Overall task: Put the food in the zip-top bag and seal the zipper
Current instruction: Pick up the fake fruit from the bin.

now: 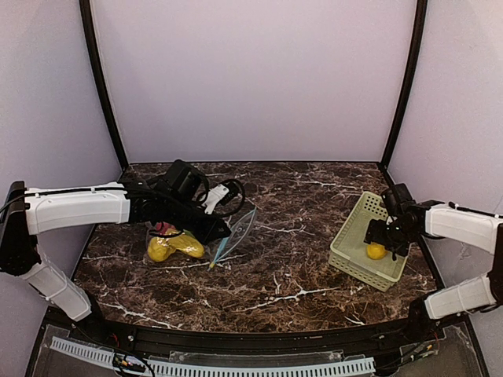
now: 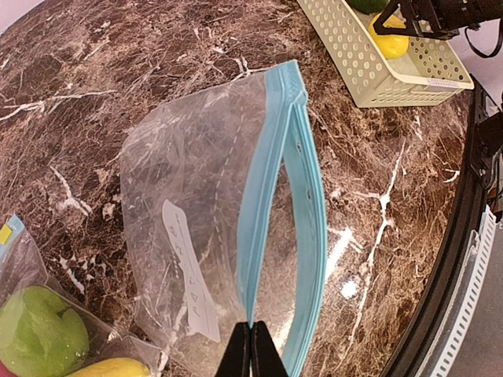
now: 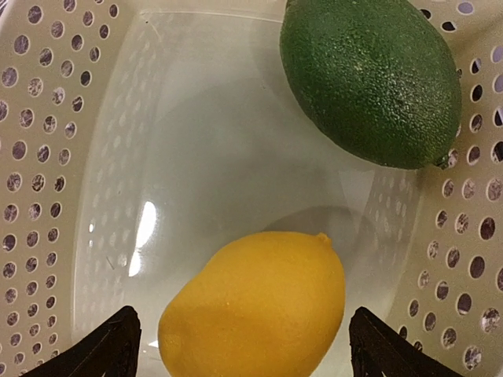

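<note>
Around the right claw point(image 3: 247, 349) we see the perforated walls of the pale basket point(image 3: 47, 157), which hem it in on both sides. The basket sits on the dark marble tabletop point(image 1: 299, 275). The claw hangs inside it with its jaws spread wide, gripping nothing. The yellow lemon point(image 3: 255, 310) lies on the basket floor directly between the two fingertips, with a gap showing on each side of it. The dark green fruit point(image 3: 369, 78) lies beyond the lemon, ahead of the claw and towards its right finger, close against the basket wall.

The left claw point(image 2: 251, 349) is well apart from the basket, its jaws pressed together on the blue zipper strip of the zip-top bag point(image 2: 196, 228). The bag stretches away from the fingertips with its mouth parted and facing the basket. Its clear walls show the tabletop through them. Beside this claw, on the side away from the basket, lie a light green fruit point(image 2: 39, 334) and yellow pieces point(image 1: 174, 247). They seem to be inside a second clear bag point(image 2: 20, 251), though the view there is cropped.
</note>
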Robot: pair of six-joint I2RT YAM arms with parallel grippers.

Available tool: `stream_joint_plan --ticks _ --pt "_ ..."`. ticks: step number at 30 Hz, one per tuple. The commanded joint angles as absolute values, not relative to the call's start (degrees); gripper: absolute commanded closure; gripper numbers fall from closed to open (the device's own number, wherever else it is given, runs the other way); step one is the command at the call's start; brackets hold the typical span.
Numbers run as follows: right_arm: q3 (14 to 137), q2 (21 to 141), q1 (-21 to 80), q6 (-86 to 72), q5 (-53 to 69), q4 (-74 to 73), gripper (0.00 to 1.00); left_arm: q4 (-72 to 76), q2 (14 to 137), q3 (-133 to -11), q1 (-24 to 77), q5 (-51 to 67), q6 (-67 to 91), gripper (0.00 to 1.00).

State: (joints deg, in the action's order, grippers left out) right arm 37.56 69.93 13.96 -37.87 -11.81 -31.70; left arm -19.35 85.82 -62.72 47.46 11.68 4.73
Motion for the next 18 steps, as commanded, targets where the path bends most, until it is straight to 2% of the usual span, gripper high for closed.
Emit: stream_joint_plan --ticks 1,5,10,18 --pt "36.97 72.57 12.97 -36.4 -10.87 -27.44 0.1 -19.29 85.55 -61.69 47.29 12.65 4.48 0.99" --pt "36.74 74.86 12.82 -36.16 -10.69 -26.27 0.14 -19.35 85.28 -61.61 47.29 12.48 4.34 0.99" --pt "36.66 75.69 12.75 -35.78 -10.22 -25.71 0.25 -19.45 85.19 -61.61 47.24 12.64 4.31 0.99" --pt "37.14 71.82 12.78 -35.09 -9.43 -27.53 0.36 -19.31 84.96 -61.61 47.28 12.61 4.29 0.99"
